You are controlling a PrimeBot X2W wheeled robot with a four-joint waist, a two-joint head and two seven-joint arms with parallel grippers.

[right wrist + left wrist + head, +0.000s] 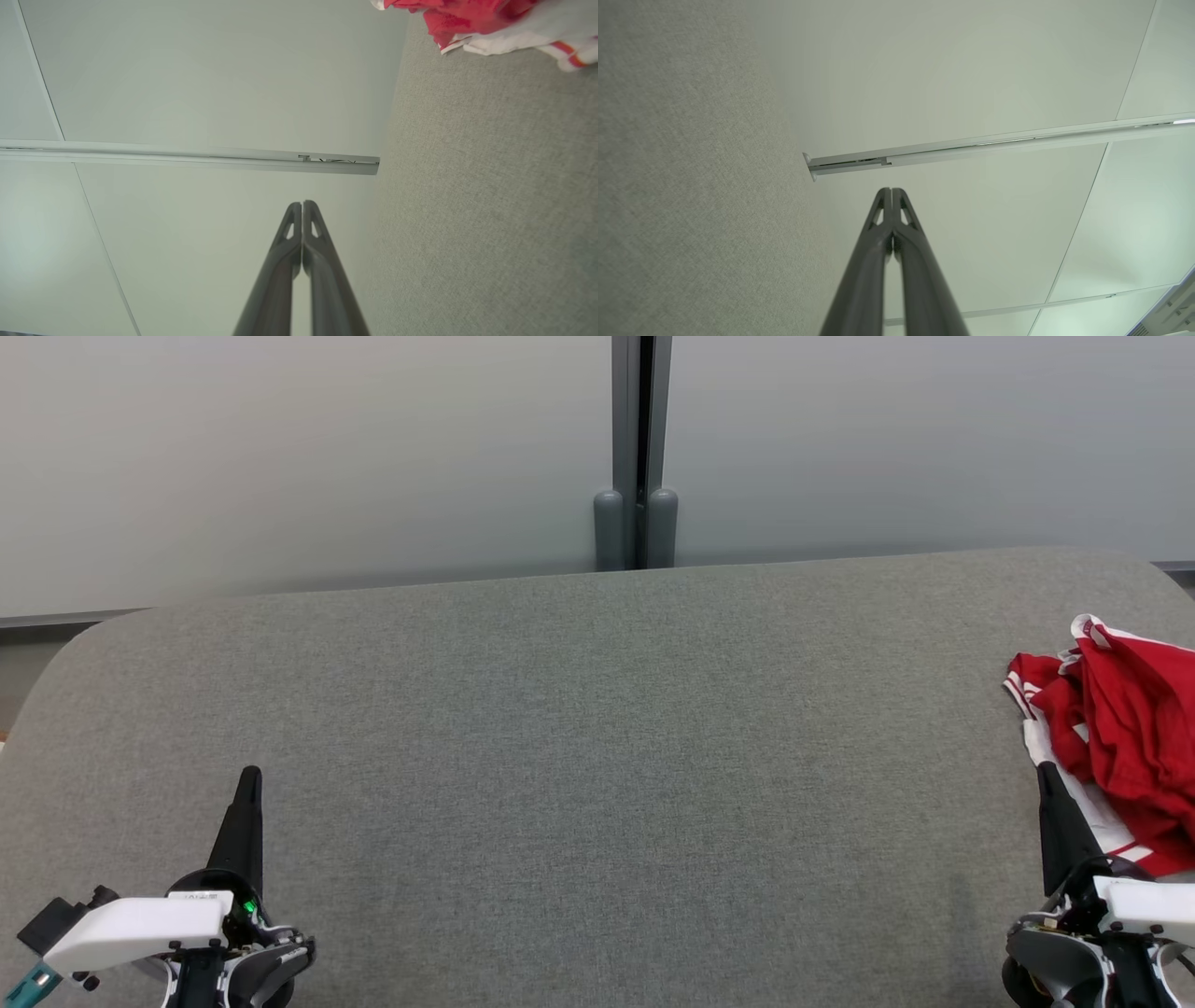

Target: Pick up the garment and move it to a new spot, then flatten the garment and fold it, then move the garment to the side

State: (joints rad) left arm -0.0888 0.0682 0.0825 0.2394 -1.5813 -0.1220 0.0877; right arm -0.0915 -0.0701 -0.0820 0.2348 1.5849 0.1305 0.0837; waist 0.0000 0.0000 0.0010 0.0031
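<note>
Tabletop (597, 728): grey woven fabric cover, rounded far corners, flat. Behind it are pale frosted wall panels (280, 457), joined by a grey post (639, 448). Garment (1130, 728), red with white trim, lies crumpled at the tabletop's right edge, partly out of view. Left claw (249, 779) at lower left: fingers pressed together, holding nothing. Right claw (1044, 773): likewise closed and empty, tip just beside the garment's white hem; whether they touch cannot be told.
</note>
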